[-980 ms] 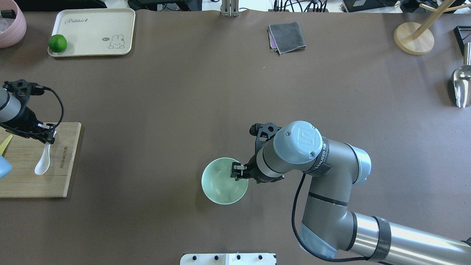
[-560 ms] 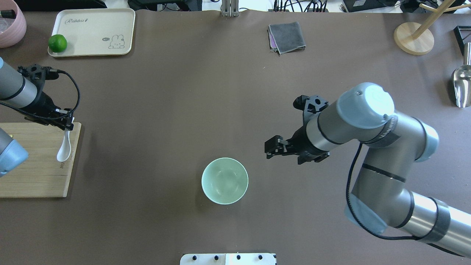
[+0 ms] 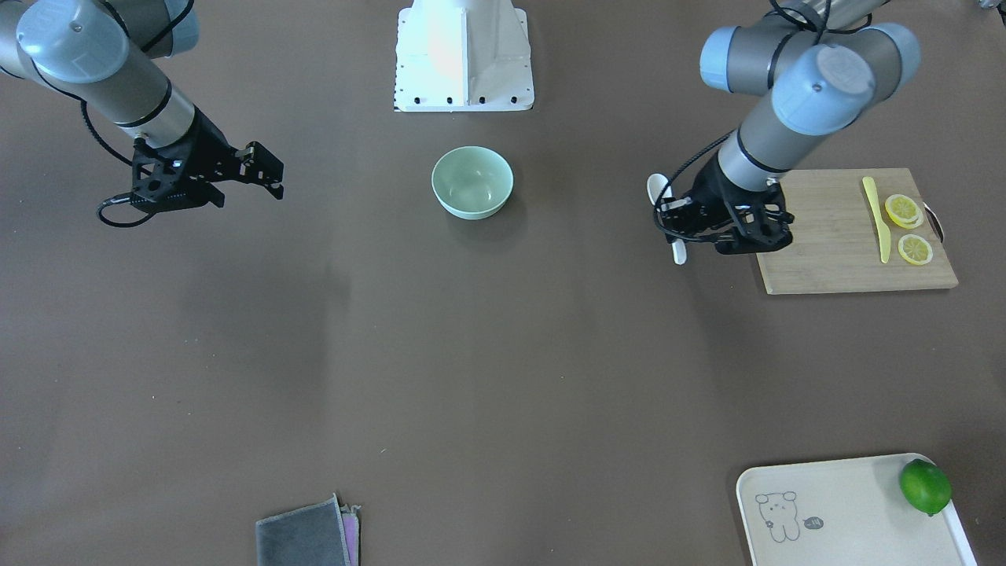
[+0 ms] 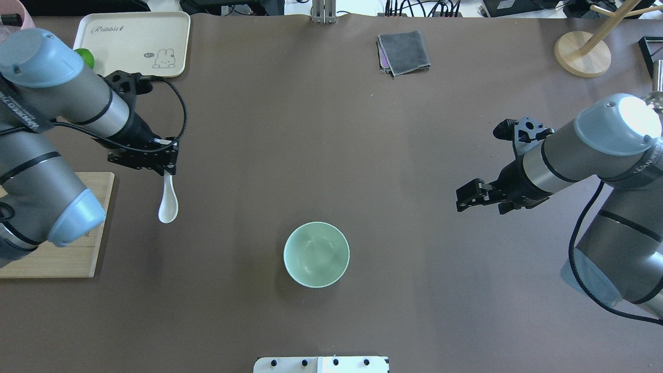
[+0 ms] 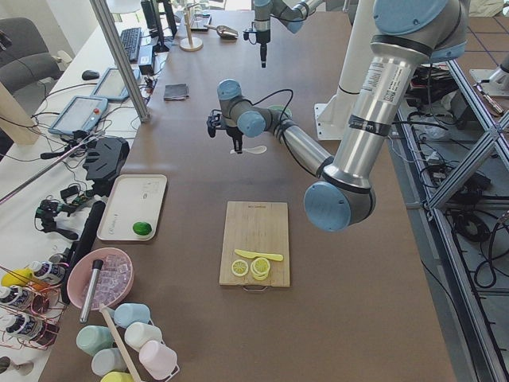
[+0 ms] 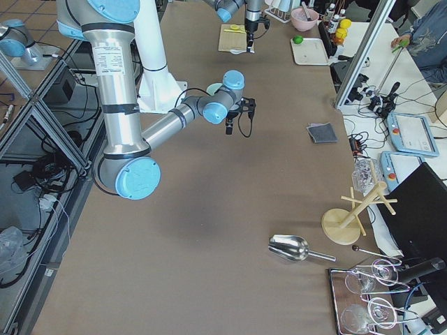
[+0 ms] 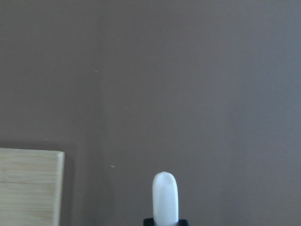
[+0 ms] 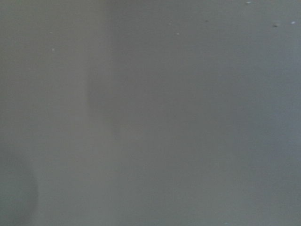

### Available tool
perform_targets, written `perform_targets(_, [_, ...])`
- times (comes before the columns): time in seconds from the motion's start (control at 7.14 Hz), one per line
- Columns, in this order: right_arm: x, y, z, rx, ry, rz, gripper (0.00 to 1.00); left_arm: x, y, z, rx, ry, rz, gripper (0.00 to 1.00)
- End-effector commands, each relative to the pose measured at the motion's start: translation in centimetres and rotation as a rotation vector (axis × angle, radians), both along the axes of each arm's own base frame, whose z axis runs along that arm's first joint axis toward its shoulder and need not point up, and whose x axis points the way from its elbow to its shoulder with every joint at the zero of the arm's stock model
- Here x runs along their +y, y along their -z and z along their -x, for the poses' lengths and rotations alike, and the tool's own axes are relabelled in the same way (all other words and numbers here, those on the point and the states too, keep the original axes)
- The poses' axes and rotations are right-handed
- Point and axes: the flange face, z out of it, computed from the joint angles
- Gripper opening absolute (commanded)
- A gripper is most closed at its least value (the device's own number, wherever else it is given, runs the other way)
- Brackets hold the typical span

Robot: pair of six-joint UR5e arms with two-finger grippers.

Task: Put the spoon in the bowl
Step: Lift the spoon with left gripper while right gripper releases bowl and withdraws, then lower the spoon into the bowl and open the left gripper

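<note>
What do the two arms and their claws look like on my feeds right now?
Both arms are silver-grey tubes, the left arm and right arm, with pale blue joint caps and black bands bearing white lettering. Each wrist ends in a black angular two-finger claw: left claw, right claw. A black cable loops beside each wrist.

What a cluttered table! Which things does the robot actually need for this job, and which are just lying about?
Needed: spoon, held in the left gripper; bowl.
Lying about: cutting board, yellow knife, lemon slices, lime, tray, grey cloth.
</note>
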Motion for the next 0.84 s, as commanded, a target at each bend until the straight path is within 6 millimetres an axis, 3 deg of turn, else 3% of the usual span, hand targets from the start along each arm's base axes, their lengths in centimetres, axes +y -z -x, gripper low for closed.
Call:
perform_targets(0.0, [-0.4,-4.0,-3.7,0.048,0.01,-0.034,1.0,3.7,7.4,-8.3,0.034,0.035,0.039,0.0])
perform_targets(0.28, [-0.5,-5.8,-5.6,0.071,0.008,-0.042,1.0,4.3,11.9,-15.0,0.028,0.066,0.062,0.0])
perform_targets(0.56, [-0.4,-6.7,-6.3,0.084,0.002,-0.033,1.0,5.9,12.6,-17.7,0.02,0.066,0.067,0.0])
perform_targets(0.7, [-0.5,-7.1,-7.0,0.089,-0.009,-0.026,1.0,6.0,12.5,-17.8,0.017,0.069,0.064,0.88])
